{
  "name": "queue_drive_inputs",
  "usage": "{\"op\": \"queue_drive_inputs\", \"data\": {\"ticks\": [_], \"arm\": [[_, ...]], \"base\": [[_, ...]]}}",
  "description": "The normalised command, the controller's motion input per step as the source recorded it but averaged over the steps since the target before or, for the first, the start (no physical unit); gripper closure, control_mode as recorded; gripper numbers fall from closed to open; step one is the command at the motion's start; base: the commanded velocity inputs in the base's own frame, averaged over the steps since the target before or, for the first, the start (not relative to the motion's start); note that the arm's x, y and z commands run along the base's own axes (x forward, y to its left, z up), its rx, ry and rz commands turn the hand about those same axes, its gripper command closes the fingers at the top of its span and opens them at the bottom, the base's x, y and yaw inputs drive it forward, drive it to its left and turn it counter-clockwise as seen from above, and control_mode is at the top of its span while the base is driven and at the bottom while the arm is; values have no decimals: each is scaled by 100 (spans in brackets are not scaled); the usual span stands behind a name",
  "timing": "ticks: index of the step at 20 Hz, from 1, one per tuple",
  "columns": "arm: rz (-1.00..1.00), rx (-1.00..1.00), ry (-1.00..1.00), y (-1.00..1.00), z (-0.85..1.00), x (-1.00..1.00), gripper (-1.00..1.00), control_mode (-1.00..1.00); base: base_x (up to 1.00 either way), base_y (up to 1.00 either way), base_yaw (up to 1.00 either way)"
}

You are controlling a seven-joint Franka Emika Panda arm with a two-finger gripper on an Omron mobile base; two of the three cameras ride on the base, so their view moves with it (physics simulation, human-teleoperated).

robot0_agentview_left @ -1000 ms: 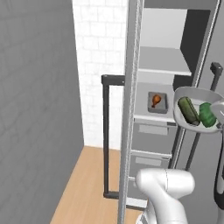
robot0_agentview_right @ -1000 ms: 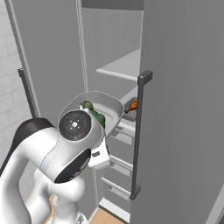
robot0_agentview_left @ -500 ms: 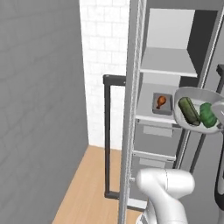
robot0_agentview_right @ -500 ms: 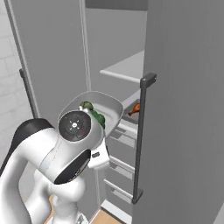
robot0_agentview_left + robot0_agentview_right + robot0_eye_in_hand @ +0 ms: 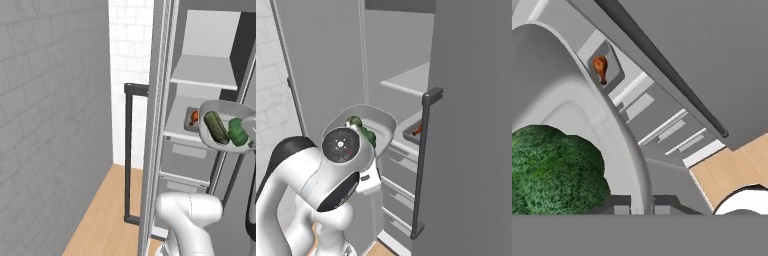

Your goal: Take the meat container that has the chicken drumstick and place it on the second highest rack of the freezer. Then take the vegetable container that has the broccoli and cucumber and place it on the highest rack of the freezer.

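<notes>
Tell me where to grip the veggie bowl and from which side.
Grip the bowl by its raised rim, at the edge next to the broccoli, as the gripper does now. The thin upright wall fits between the fingers, while the cucumber lies further inside, out of the way.

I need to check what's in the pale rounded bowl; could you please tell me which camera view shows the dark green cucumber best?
The left base view: the short dark green cylindrical cucumber lies in full sight in the pale grey-white rounded bowl, beside the bright green broccoli. The right base view and hand view give broccoli and bowl wall, with no cucumber clearly told apart.
</notes>
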Motion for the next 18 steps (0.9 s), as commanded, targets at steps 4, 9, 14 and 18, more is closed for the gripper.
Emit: {"op": "queue_drive_inputs", "data": {"ticks": [4,9,14,18], "arm": [[0,0,-2,0,22,14,100,-100],[-8,0,-3,-12,76,69,100,-100],[-18,0,0,-17,58,95,100,-100],[-21,0,0,-12,37,75,100,-100]], "base": [[11,-6,2],[0,0,0],[0,0,0],[0,0,0]]}}
